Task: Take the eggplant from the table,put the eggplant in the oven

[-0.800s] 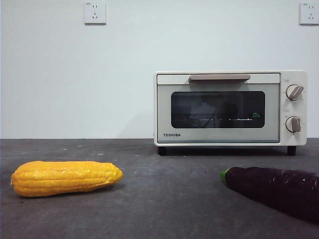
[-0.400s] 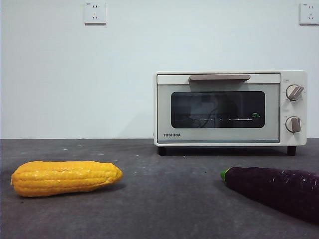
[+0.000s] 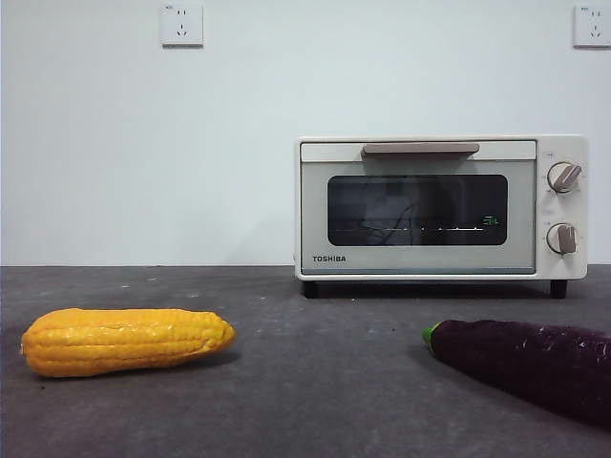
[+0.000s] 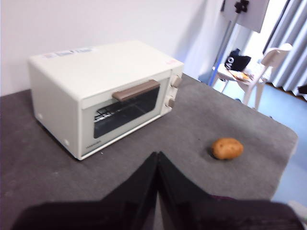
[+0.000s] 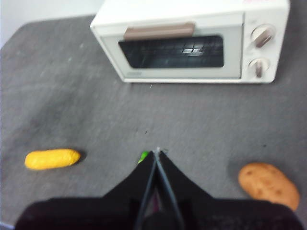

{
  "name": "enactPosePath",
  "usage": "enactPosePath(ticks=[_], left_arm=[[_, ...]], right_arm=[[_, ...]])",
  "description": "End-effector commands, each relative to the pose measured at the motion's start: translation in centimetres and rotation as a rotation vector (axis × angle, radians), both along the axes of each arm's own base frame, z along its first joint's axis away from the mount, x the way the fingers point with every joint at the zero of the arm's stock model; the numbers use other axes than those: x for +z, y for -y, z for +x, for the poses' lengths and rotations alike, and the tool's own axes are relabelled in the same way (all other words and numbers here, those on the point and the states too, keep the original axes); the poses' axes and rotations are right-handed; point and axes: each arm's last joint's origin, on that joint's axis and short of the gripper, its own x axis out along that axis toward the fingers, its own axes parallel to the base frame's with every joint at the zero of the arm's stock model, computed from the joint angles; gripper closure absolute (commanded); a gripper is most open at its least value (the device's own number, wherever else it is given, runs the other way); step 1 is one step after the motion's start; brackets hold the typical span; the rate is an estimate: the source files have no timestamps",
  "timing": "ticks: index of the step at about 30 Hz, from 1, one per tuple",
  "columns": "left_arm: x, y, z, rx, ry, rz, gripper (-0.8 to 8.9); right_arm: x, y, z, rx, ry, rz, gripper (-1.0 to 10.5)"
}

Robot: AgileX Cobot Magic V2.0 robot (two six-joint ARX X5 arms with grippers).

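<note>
Front view: you see no arm and no claw here; the eggplant [image 3: 530,367] is cut off by the right edge, so its far end is out of sight.
Right wrist view: your right claw [image 5: 156,154] hides nearly all of the eggplant; only the green stem tip [image 5: 143,156] peeks out beside the jaws, and the picture is blurred.
Left wrist view: you get only a faint purple sliver of the eggplant just past the black of the left claw [image 4: 158,155], too little to place it well.
Eggplant position: it lies flat on the counter [image 3: 325,401], at the front right, well apart from the oven [image 3: 441,206] and well apart from the corn cob [image 3: 126,340].
Eggplant and right claw: the claw hangs above it, near the stem end; they do not touch.
Eggplant axis: the long axis runs across the front view, the stem tip towards the corn cob and the body slanting towards the camera.
Right claw: jaws pressed together, pinching nothing.
Left claw: jaws pressed together, pinching nothing.
Oven: door closed, standing at the back of the counter.
Potato [image 5: 268,186]: on the counter, beside the right claw.
</note>
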Motion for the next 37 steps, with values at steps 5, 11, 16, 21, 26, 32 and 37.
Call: enactPosePath(ticks=[5,11,16,21,26,32,37], left_arm=[[-0.2,1.2,1.2,-0.057,-0.017,0.029,8.19],[-0.6,2.0,2.0,-0.095,-0.035,0.05,8.19],[-0.7,2.4,2.4,-0.11,-0.026,0.056,8.19],[-0.6,2.5,2.7,-0.111,-0.011,0.051,8.19],[-0.9,2.7,3.2,-0.111,-0.021,0.054,8.19],[-1.4,3.4,4.3,-0.122,-0.038,0.059,8.19],[-1.2,4.3,5.6,-0.143,-0.059,0.067,8.19]], right_arm=[[0.0,-0.2,0.0,0.077,-0.019,0.037,9.5],[-0.1,-0.3,-0.2,0.109,-0.032,0.058,9.3],[-0.1,-0.5,-0.2,0.158,-0.032,0.093,6.1],[0.0,-0.7,-0.2,0.214,-0.034,0.136,4.9],[0.0,-0.8,-0.3,0.269,-0.034,0.175,4.0],[-0.1,-0.9,-0.6,0.294,-0.062,0.2,4.0],[-0.3,-0.9,-0.7,0.293,-0.092,0.204,4.0]])
